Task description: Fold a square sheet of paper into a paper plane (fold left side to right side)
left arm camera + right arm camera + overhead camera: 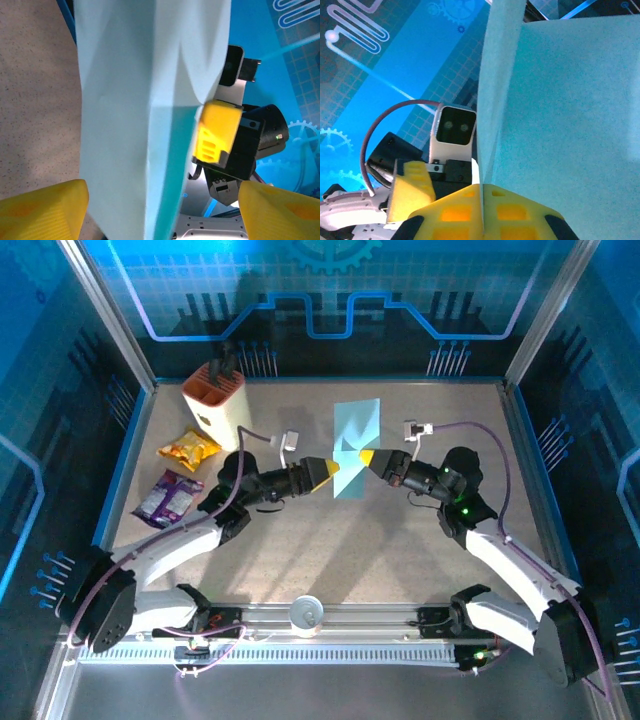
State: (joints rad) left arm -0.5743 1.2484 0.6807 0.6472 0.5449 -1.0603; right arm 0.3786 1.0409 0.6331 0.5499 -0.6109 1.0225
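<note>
Two hands meet at the square sheet of paper (357, 430), which sits just beyond the middle of the table (300, 540), a little toward the right edge. The sheet is light blue and partly folded, with creases across it. The right hand (368, 458) reaches in from the right and has its yellow fingers (455, 212) pressed flat together on the sheet's right edge; in the right wrist view the paper rises straight out of the closed seam between them. The left hand (330, 472) comes in from the left with its jaws spread wide. In the left wrist view its two yellow fingers (40, 210) stand well apart at the bottom corners, the sheet hangs between them, and neither finger presses on it.

A cream knife block (213, 400) stands upright in the far left corner, with dark handles (225, 365) sticking out of its orange top. Near it, along the left edge, lie a yellow snack packet (190, 448) and, closer to the near edge, a purple snack packet (167, 495), both well apart from the sheet.

The near half of the table is bare between the two arms, and so is the strip along the right edge and the far right corner.
</note>
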